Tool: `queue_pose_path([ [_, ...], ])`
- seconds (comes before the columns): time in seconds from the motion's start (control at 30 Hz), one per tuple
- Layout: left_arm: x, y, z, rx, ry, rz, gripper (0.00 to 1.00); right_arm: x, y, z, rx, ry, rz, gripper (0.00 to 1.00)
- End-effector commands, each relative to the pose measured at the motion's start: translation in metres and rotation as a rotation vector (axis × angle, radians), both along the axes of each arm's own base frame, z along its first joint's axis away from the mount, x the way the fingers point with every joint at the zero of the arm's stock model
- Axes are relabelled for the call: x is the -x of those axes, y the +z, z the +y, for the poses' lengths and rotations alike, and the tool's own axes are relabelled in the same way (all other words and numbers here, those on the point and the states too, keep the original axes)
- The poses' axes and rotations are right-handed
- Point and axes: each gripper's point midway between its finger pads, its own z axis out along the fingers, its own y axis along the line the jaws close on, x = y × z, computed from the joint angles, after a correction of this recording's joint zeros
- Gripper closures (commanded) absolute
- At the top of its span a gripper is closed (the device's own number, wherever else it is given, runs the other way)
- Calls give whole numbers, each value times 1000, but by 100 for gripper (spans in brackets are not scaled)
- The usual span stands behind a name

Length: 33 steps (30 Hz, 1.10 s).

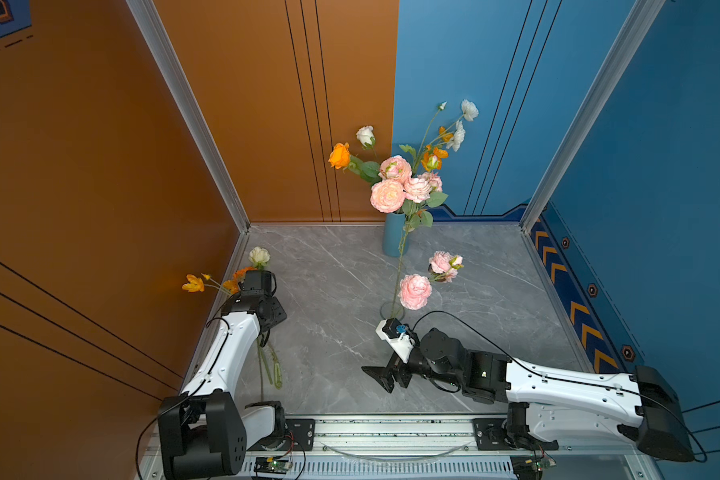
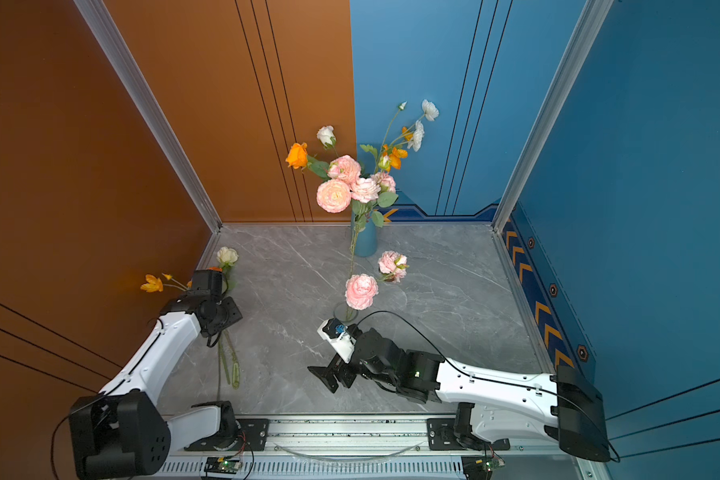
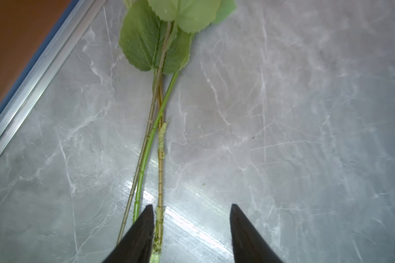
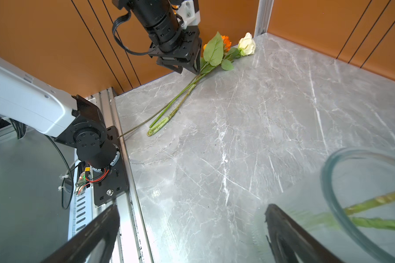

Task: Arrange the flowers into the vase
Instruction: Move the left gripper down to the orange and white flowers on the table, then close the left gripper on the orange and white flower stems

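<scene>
Left wrist view looks down on three thin stems [image 3: 160, 159] lying side by side on the grey table [image 3: 306, 113]. Your left claw [image 3: 191, 206] hangs right over them with its two fingers partly apart. One stem runs between the fingers, close against one of them, but nothing is squeezed. I think the claw is lined up this way so it can close on just that one stem.

These flowers lie at the left edge of the table. A cream rose [image 4: 246, 44] and an orange bloom [image 4: 226, 40] are at their far end.

Your right claw [image 4: 192, 207] is wide apart and holds nothing. It waits just beside the glass vase [image 1: 391, 309] in the middle of the table, maybe to stop it tipping. Pink flowers [image 1: 415, 291] stand in that vase. A blue vase [image 1: 393, 237] at the back is full of pink, orange and white blooms.

The table is smooth and shiny with white lines, so a stem could slide. An orange wall [image 1: 80, 166] stands on the left and a blue wall [image 1: 474, 104] on the right. A metal rail [image 1: 391, 428] at the front holds both arms.
</scene>
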Motion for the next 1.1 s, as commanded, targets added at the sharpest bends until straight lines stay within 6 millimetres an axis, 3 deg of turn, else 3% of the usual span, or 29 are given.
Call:
queue_pose_path([
  [0.0, -2, -20, 8, 19, 41, 46, 41, 5, 10, 15, -70, 44, 22, 0],
  [0.23, -7, -51, 40, -19, 156, 103, 34, 5, 2, 23, -56, 57, 36, 0],
  [0.37, -14, -66, 41, 10, 160, 113, 32, 3, 4, 23, -57, 56, 31, 0],
  [0.53, -42, -88, 9, 141, 22, 105, 31, 1, 3, 16, -47, 42, 26, 0],
  [0.83, -103, -80, -80, 91, -286, 5, 33, -6, 8, 8, -49, 14, 19, 0],
  [1.07, -92, -77, -67, 75, -168, 30, 39, -6, 7, 5, -39, 6, 20, 0],
])
